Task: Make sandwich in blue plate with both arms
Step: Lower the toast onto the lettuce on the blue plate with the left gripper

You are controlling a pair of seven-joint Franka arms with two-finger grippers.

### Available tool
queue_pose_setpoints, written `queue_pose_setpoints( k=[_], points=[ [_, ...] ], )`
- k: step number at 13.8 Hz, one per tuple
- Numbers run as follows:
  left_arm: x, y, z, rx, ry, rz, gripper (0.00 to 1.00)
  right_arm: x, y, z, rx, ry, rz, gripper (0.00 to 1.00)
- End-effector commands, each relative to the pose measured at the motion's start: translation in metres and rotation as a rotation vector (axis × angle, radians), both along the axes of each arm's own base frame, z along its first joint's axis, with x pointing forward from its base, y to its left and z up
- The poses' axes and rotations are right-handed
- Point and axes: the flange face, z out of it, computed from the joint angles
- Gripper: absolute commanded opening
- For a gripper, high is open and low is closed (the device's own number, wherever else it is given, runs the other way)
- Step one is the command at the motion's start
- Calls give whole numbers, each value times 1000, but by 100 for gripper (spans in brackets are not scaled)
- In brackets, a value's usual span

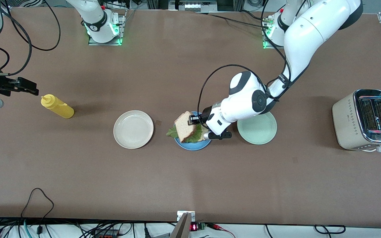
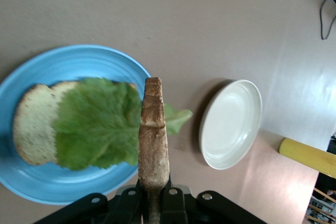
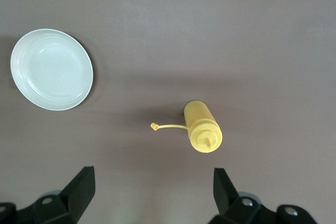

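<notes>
The blue plate sits mid-table between a beige plate and a mint-green plate. On it lie one bread slice and a green lettuce leaf spread over that slice. My left gripper is shut on a second bread slice and holds it on edge, tilted, over the blue plate. In the left wrist view the held slice stands between the jaws of my left gripper. My right gripper is open and empty over the table beside the yellow bottle, and also shows in the right wrist view.
A beige plate lies toward the right arm's end, a mint-green plate toward the left arm's end. A yellow squeeze bottle stands near my right gripper. A toaster stands at the left arm's end.
</notes>
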Motion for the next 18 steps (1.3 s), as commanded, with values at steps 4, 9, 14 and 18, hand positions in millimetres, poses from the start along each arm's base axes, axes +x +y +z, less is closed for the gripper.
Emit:
queue_pose_setpoints(
  k=[4, 9, 14, 18],
  points=[
    [10, 7, -15, 3, -39, -63, 1, -7, 6, 4, 1, 2, 3, 100],
    [15, 18, -15, 5, -83, -119, 1, -9, 15, 4, 55, 11, -4, 100],
    [18, 30, -23, 11, -93, -160, 5, -9, 12, 3, 42, 22, -145, 100],
    [14, 26, -28, -2, -92, -183, 2, -9, 10, 2, 41, 24, -158, 100]
  ],
)
